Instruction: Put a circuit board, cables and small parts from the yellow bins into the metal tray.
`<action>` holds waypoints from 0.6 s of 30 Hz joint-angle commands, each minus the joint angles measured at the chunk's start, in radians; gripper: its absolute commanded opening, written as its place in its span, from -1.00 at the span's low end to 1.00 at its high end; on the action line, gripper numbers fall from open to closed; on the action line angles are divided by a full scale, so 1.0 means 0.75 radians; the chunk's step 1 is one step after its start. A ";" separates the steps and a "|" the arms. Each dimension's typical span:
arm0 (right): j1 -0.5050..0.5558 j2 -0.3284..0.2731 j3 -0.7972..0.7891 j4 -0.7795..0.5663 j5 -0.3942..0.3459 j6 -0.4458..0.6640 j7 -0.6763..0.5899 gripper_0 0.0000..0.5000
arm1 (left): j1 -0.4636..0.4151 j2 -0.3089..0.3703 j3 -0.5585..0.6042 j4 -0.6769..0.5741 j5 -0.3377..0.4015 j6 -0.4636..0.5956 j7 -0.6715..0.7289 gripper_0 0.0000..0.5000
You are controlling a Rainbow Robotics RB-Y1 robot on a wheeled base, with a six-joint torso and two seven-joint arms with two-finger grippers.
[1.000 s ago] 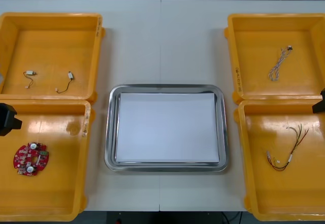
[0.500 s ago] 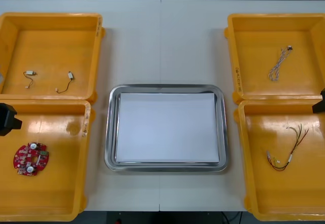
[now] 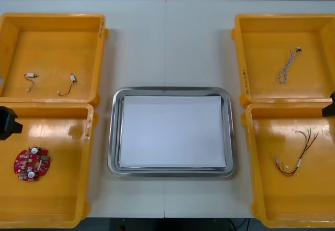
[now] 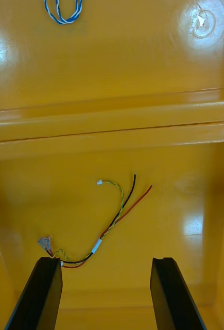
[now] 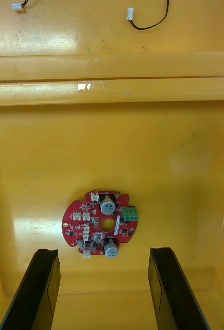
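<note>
Hovering over the left near bin (image 3: 63,199), the left gripper (image 5: 102,251) is seen with fingers apart, the red board (image 5: 102,230) lying just beyond them. The tray (image 3: 170,91) in the middle holds nothing. The right gripper (image 4: 105,260), likewise spread, is held above the red and yellow cable (image 4: 117,216). Nothing has been moved over the last second, so no pick is judged begun.

Four yellow bins (image 3: 52,16), one metal tray (image 3: 170,90), one circuit board (image 3: 31,163). One blue-white cable (image 3: 287,66), one red-yellow cable (image 3: 296,160), seemingly two black cables (image 3: 68,86).

Table (image 3: 167,42) holds four yellow bins (image 3: 52,42) flanking a metal tray (image 3: 170,90)
</note>
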 commanded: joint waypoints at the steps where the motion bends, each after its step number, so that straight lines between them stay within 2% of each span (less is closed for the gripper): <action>1: -0.035 -0.051 -0.042 -0.011 -0.006 0.006 -0.070 1.00 | 0.025 0.061 0.041 -0.038 -0.002 -0.009 -0.113 1.00; 18: -0.035 -0.051 -0.042 -0.011 -0.006 0.006 -0.070 1.00 | 0.025 0.061 0.041 -0.038 -0.002 -0.009 -0.113 1.00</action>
